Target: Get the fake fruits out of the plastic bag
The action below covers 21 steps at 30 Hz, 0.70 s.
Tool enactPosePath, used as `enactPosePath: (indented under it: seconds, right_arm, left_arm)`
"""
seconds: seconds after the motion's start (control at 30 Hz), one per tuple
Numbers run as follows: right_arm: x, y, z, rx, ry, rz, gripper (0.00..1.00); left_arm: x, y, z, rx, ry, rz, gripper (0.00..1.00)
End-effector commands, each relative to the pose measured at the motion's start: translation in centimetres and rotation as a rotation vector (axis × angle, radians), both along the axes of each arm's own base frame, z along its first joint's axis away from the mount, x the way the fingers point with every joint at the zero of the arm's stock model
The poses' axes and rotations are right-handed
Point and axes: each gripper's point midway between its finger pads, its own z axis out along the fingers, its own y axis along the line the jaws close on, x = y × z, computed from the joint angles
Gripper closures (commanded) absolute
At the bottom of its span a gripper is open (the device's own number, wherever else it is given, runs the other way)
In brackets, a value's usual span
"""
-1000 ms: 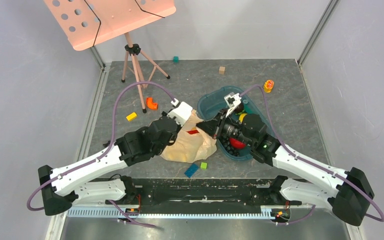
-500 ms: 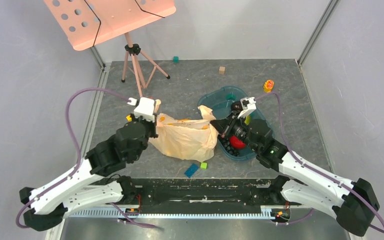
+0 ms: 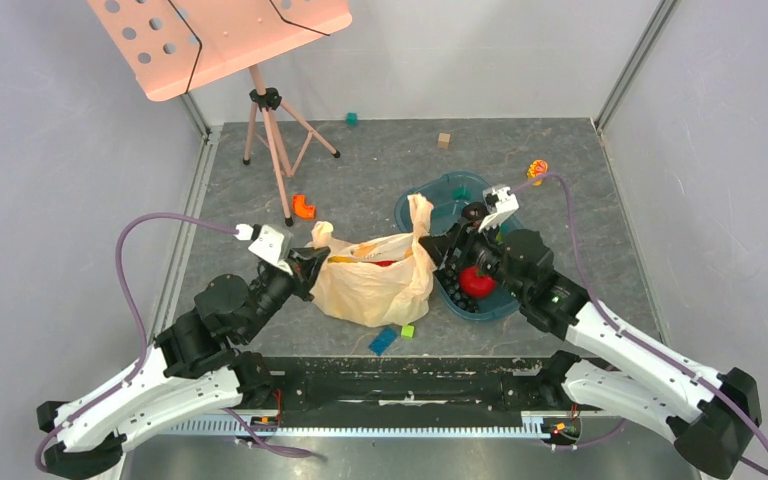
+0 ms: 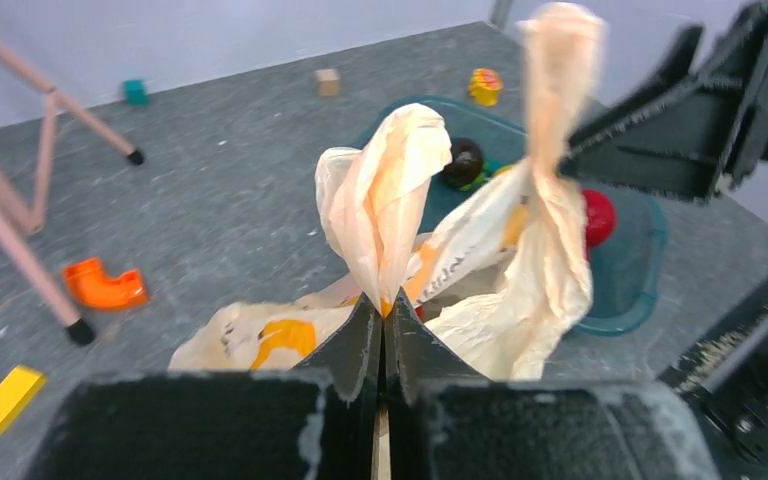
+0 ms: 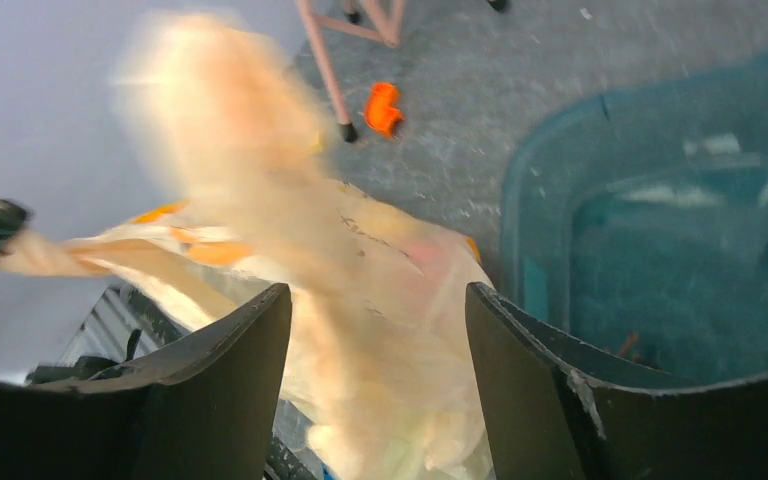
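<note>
The plastic bag (image 3: 375, 285) sits mid-frame in the top view, touching the left side of the teal tray (image 3: 444, 190). A red apple (image 3: 476, 283) is already in the tray, and red and yellow things show inside the bag. Left gripper (image 4: 382, 325) has its fingers pressed together, pinching one handle, while the right gripper (image 5: 378, 295) is spread wide with the other handle loose between. I'd clamp low on that handle, then pull apart gently so the thin film opens rather than tears.

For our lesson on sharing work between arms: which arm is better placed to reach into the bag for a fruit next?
Right, probably. The right pincer is open and free beside the plastic bag, while the left pincer is shut on a bag handle, holding it up.
</note>
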Motion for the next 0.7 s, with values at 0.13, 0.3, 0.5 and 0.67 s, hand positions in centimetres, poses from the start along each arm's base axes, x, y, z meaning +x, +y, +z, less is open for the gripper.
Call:
enactPosePath:
  seconds: [0.13,0.3,0.5,0.67]
  right_arm:
    - [-4.4,2.7,9.8,-0.035,-0.318,0.363,0.51]
    - [-5.7,4.5,10.4,-0.005,-0.267,0.451,0.76]
    - [-6.6,8.8,8.8,-0.123,-0.198,0.492,0.81]
    - [-4.0,10.0,6.0,-0.224,-0.078,0.368,0.85]
  left_arm:
    - [-2.1,-3.8,3.1,-0.043,-0.125,-0.248,0.98]
    - [-2.3,-4.5,3.1,-0.045,-0.126,-0.277,0.98]
    - [-2.5,-4.8,2.4,-0.036,-0.125,-0.299,0.98]
    - [-3.1,-5.3,2.2,-0.005,-0.158,-0.353,0.98]
